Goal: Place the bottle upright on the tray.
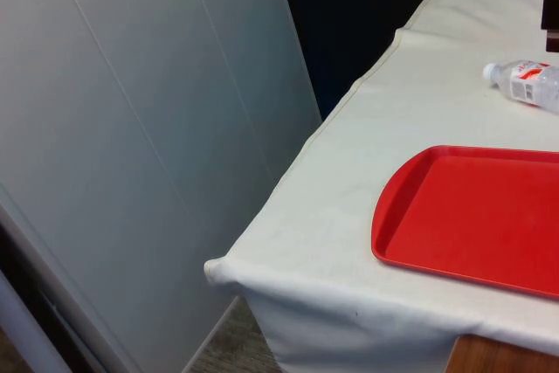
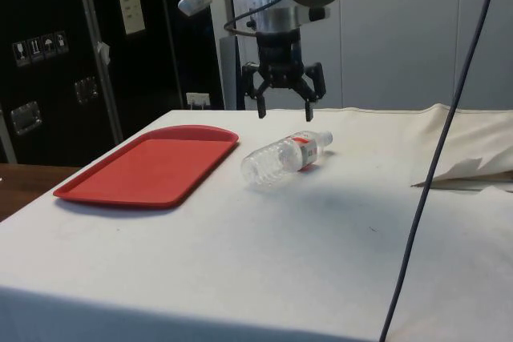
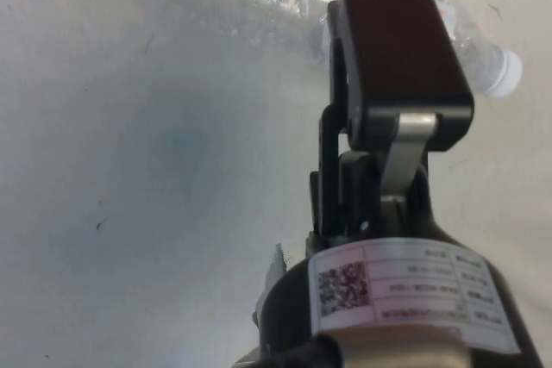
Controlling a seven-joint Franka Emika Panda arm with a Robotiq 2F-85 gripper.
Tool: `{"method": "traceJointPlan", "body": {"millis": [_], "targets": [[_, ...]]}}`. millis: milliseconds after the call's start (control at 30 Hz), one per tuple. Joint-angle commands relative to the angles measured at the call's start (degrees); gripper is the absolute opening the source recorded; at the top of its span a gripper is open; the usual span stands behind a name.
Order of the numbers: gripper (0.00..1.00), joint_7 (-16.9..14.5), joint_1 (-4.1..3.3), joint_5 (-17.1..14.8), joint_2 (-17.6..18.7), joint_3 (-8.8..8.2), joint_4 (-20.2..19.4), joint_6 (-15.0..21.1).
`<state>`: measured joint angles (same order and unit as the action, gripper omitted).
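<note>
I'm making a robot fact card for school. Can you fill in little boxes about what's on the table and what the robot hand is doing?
bottle: clear plastic water bottle, white cap, red and white label, lying on its side on the white cloth
tray: red tray, nothing on it, beside the bottle and not touching it
gripper: black gripper above the bottle, fingers open, holding nothing
cable: dark cable hanging across the side view
task step: bottle not yet picked up

Front cam: looks along surface (image 1: 367, 163) from near corner. Side cam: low, across surface, toward dark cabinets. Wrist cam: close, looking down. All share bottle (image 2: 284, 159).
</note>
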<state>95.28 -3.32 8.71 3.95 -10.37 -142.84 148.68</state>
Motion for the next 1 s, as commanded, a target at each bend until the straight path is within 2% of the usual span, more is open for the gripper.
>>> {"method": "traceJointPlan", "body": {"millis": [0, 33, 167, 267, 300, 400, 567, 600, 633, 733, 967], "targets": [[1.00, 0.34, 0.00, 0.00, 0.06, 0.00, 0.00, 0.00], [1.00, 1.55, -0.06, -0.06, 0.40, 0.00, -0.11, 1.03], [1.00, 3.50, -0.06, -0.06, 1.03, 0.00, 0.00, 0.97], [1.00, 4.70, -0.06, -0.06, 1.38, 0.00, 0.06, 0.97], [1.00, 4.01, 0.00, 0.00, 1.20, 0.06, 0.11, 0.00], [1.00, 6.25, -0.06, -0.11, 1.89, 0.06, 0.11, 1.03], [1.00, 8.25, -0.06, -0.17, 2.58, 0.11, 0.23, 1.09], [1.00, 7.79, 0.00, 0.00, 2.41, 0.11, 0.23, 0.06], [1.00, 8.65, -0.06, -0.17, 2.69, 0.11, 0.23, 1.09], [1.00, 10.20, -0.06, -0.17, 3.09, 0.17, 0.34, 1.09], [1.00, 11.00, -0.06, -0.06, 3.15, 0.17, 0.34, 0.57]]}}
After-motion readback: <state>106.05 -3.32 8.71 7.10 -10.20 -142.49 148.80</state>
